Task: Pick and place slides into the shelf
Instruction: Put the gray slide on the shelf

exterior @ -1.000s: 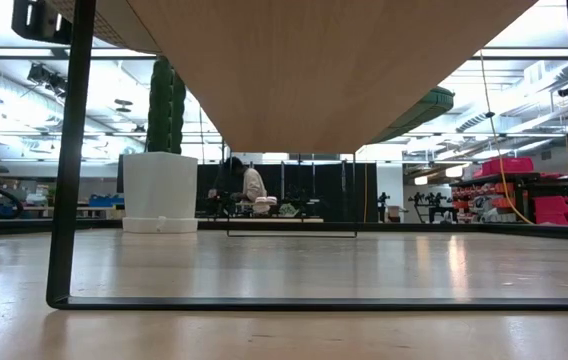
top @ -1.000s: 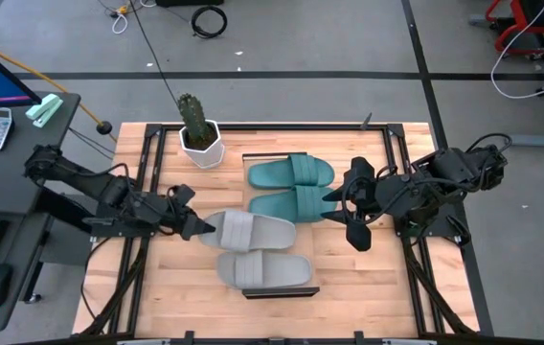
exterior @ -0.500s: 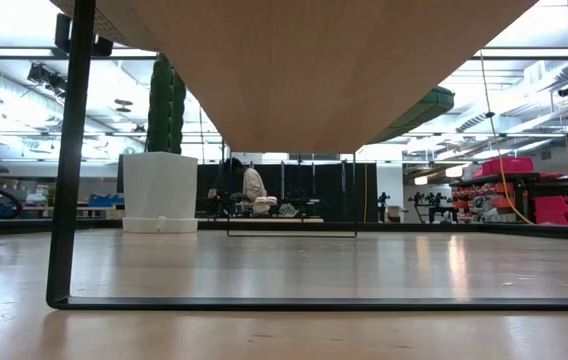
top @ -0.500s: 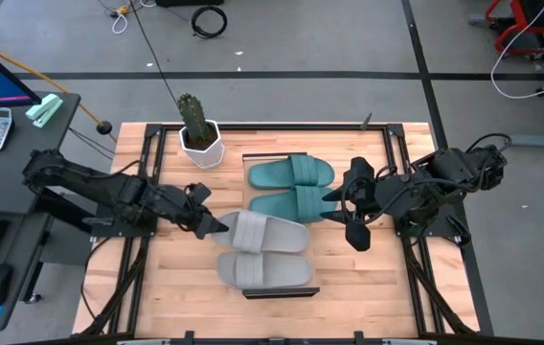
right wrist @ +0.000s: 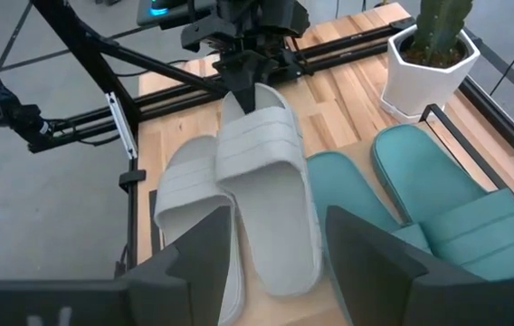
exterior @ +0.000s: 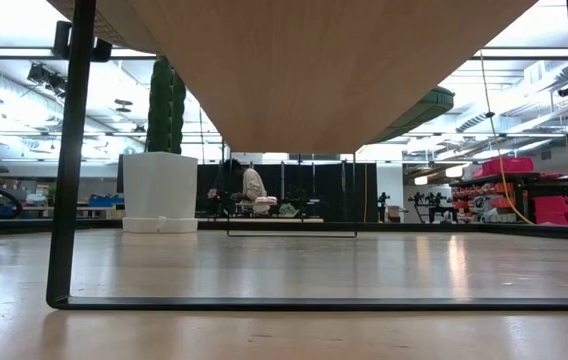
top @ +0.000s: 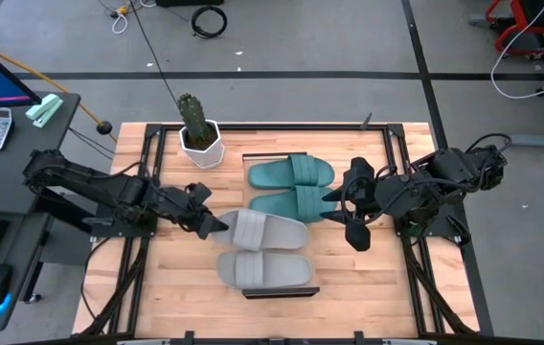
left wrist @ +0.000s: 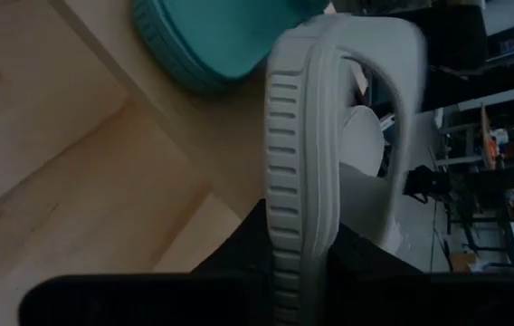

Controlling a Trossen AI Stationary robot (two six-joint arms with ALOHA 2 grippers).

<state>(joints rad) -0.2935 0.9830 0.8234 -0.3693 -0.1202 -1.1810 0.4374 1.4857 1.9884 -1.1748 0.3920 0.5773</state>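
Overhead cam straight down; low cam level under the shelf [exterior: 324,70]; both wrist cams see grey slide [right wrist: 266,181] (left's close).

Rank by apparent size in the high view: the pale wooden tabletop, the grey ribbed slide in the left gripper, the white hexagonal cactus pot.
1. Pale wooden tabletop, by far the largest.
2. Grey ribbed rubber slide pinched at its end by the left gripper.
3. White hexagonal cactus pot, clearly smaller than the slide.

The camera looks straight down, so nearness barely skews this.
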